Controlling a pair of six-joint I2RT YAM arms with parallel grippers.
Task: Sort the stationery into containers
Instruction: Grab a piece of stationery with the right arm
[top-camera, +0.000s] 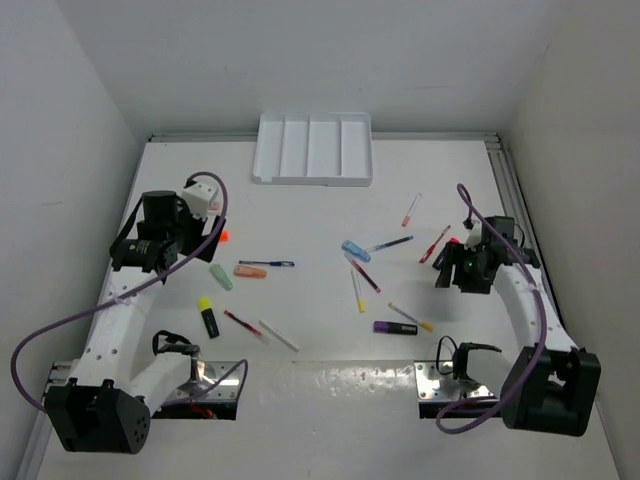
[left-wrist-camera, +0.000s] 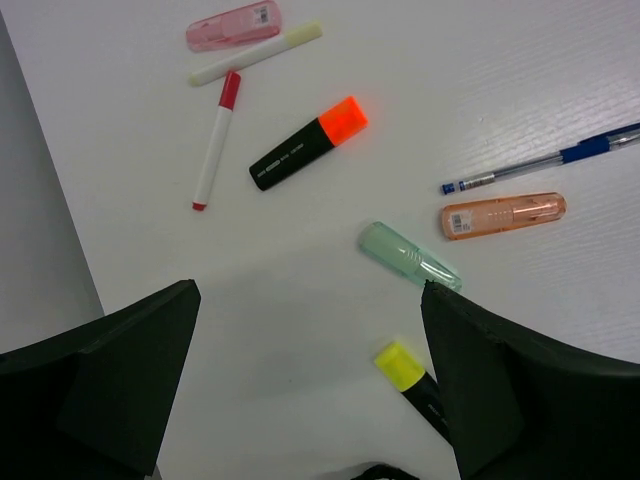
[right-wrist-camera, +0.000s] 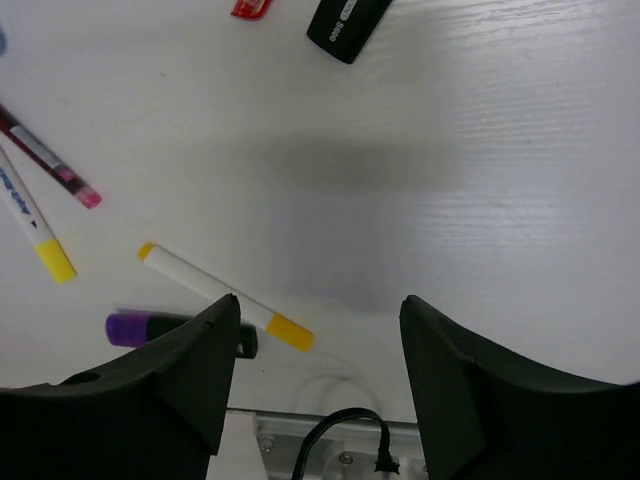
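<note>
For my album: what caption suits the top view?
Pens and highlighters lie scattered between the open-jawed left arm and right arm; white tray empty.

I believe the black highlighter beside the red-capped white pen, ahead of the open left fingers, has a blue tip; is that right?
Not quite: the left wrist view shows the black highlighter has an orange tip, not blue. It does lie beside the red-capped white pen, ahead of the open left fingers.

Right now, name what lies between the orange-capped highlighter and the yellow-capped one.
The pale green highlighter lies between them, touching neither; the left wrist view shows it clearly.
</note>
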